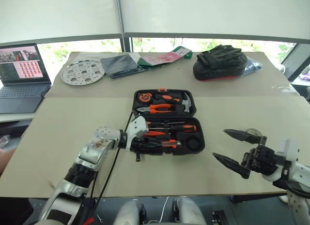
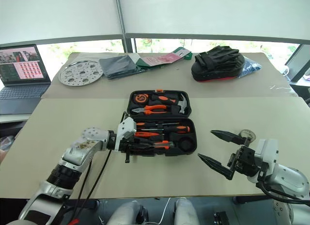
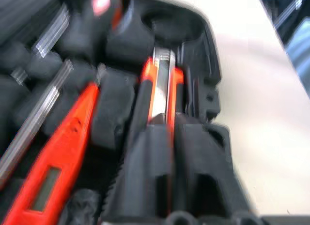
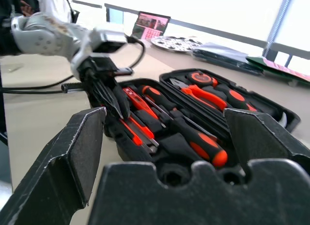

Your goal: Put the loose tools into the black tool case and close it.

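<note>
Tools sit slotted in the black tool case (image 1: pixel 168 121), which I see lying open flat in the middle of the tabletop (image 1: pixel 63 138), lid half away from me. In the near half I make out two black-and-orange screwdrivers (image 1: pixel 186 128), a slim orange tester screwdriver (image 3: pixel 58 157) and the utility knife (image 1: pixel 167 144) along the front edge. The far half holds the pliers (image 1: pixel 157 108), hammer (image 1: pixel 185 103) and tape measure (image 1: pixel 144 96).

My left gripper (image 2: pixel 127 148) is down at the near left corner of the case, its black fingers (image 3: pixel 145 176) straddling the end of the knife with a narrow gap; I cannot tell whether they are pressing on it or just clear of it.

My right gripper (image 1: pixel 232 147) hovers above the tabletop to the right of the case, well apart from it, fingers spread wide, holding nothing.
</note>
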Controlling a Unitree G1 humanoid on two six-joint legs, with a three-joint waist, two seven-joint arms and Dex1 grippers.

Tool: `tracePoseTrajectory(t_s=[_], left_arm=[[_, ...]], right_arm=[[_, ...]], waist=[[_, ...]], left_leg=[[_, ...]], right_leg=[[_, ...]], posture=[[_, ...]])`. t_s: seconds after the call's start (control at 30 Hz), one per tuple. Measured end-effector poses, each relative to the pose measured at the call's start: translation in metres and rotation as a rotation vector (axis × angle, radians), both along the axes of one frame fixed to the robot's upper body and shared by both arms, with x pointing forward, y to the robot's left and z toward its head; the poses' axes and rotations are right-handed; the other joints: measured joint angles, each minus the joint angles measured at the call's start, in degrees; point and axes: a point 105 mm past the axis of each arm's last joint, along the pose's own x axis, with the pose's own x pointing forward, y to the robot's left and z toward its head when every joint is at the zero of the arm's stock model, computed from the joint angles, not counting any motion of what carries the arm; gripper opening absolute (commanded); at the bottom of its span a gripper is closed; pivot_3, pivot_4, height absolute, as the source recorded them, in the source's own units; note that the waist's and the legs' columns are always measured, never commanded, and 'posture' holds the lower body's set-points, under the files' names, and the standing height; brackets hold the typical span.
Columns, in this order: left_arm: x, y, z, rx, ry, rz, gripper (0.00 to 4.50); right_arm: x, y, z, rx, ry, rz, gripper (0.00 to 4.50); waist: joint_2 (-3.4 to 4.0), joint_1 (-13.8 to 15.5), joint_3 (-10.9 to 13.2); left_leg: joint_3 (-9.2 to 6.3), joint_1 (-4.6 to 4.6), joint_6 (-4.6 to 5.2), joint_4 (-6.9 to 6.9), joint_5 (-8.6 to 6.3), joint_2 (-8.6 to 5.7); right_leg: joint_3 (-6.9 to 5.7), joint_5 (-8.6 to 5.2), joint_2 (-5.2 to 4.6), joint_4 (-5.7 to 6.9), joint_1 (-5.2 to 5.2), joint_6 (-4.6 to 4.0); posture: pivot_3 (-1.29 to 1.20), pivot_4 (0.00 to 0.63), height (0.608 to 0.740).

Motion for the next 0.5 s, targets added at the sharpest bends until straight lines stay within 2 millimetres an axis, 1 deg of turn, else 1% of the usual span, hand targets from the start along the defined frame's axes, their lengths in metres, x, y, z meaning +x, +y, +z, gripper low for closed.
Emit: tracePoseTrajectory(t_s=[0.03,0.13,0.2,0.3,0.4,0.5], left_arm=[[-0.003,0.004,0.001,-0.028,-0.029,-0.012,1.86],[-0.008,0.010,0.005,-0.041,-0.105,-0.055,1.86],[-0.009,0.013,0.008,-0.039,-0.144,-0.072,1.86],[-0.009,0.014,0.007,-0.033,-0.167,-0.077,1.86],[-0.004,0.010,0.008,-0.040,-0.181,-0.071,1.13],[-0.001,0.001,0.016,-0.057,-0.209,-0.088,0.02]], right_arm=[[-0.001,-0.001,0.000,0.001,0.001,-0.005,4.50],[-0.002,-0.002,-0.001,0.005,0.009,-0.010,4.50],[-0.003,-0.002,0.000,0.004,0.006,-0.012,4.50],[-0.003,-0.001,0.001,0.004,0.002,-0.012,4.50],[-0.003,-0.001,0.001,0.005,0.001,-0.014,4.50],[-0.003,-0.001,0.001,0.005,0.002,-0.014,4.50]], waist=[[0.00,0.0,0.0],[-0.02,0.0,0.0],[-0.01,0.1,0.0],[-0.02,0.2,0.0],[-0.04,0.3,0.0],[-0.07,0.4,0.0]], left_leg=[[0.00,-0.04,-0.09,0.00,0.05,0.00],[0.00,-0.17,-0.11,0.02,0.06,0.00],[0.00,-0.20,-0.10,0.04,0.05,-0.01],[0.00,-0.25,-0.07,0.05,0.04,-0.01],[0.00,-0.32,-0.06,0.08,0.04,-0.02],[0.00,-0.36,-0.06,0.10,0.03,-0.03]], right_leg=[[-0.04,0.01,-0.02,-0.01,-0.04,-0.02],[-0.11,0.02,-0.04,-0.05,-0.10,-0.03],[-0.14,0.02,-0.04,-0.08,-0.09,-0.02],[-0.16,0.04,-0.03,-0.12,-0.09,0.02],[-0.22,0.06,-0.01,-0.14,-0.11,0.05],[-0.25,0.06,0.01,-0.15,-0.12,0.06]], posture=[[0.00,0.150,0.740],[0.00,0.150,0.740],[0.00,0.150,0.740],[0.00,0.150,0.740],[0.00,0.150,0.740],[0.00,0.150,0.740]])
